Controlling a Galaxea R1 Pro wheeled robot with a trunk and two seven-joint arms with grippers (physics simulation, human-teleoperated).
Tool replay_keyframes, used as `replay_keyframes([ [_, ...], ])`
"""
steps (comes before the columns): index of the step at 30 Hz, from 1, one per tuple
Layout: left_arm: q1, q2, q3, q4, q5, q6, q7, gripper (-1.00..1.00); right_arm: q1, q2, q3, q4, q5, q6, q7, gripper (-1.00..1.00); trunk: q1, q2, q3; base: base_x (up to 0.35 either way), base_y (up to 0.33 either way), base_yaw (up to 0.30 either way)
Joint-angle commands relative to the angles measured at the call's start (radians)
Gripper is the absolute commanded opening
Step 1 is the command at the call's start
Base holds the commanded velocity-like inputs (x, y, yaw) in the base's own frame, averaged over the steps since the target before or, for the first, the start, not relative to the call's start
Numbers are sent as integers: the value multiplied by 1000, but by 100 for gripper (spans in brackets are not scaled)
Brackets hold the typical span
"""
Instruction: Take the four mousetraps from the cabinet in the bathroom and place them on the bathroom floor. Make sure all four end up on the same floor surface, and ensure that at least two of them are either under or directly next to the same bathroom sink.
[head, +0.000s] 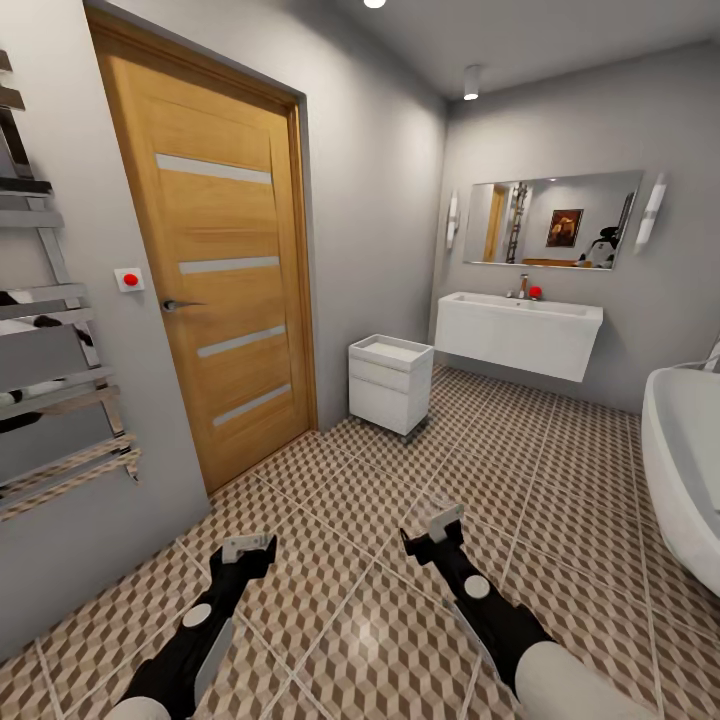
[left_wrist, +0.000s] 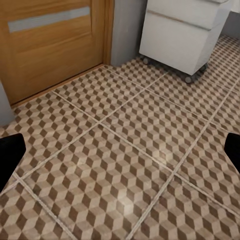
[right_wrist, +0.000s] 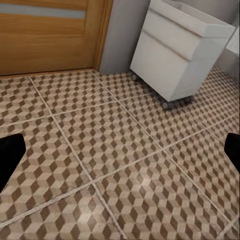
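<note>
I see no readable writing | my left gripper (head: 248, 548) open; my right gripper (head: 432, 528) open; both empty above bathroom floor (head: 400, 480) | bathroom sink (head: 518, 335) far ahead

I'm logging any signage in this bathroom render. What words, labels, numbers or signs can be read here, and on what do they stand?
No readable text.
The white wall plate beside the wooden door: a red spot, no lettering.
The framed picture reflected in the mirror: too small and blurred to tell.
The white drawer unit and the bathroom sink: plain fronts, no label.
</note>
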Motion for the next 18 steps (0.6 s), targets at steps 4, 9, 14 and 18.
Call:
replay_keyframes([
  [4,-1,-3,2,5,-1,-2,-5,100,18,-22,-2,1,-12,-29,0,100,0,-1,-1,0,0,0],
  [9,-1,-11,-1,19,-1,-2,-5,100,74,-61,-2,5,-74,-44,0,100,0,-1,-1,0,0,0],
  [14,0,-21,-3,77,-4,-3,-4,100,90,-68,0,36,-94,-49,0,100,0,-1,-1,0,0,0],
  [18,1,-19,-3,327,-8,-16,0,100,110,-70,0,85,-98,-48,0,100,0,-1,-1,0,0,0],
])
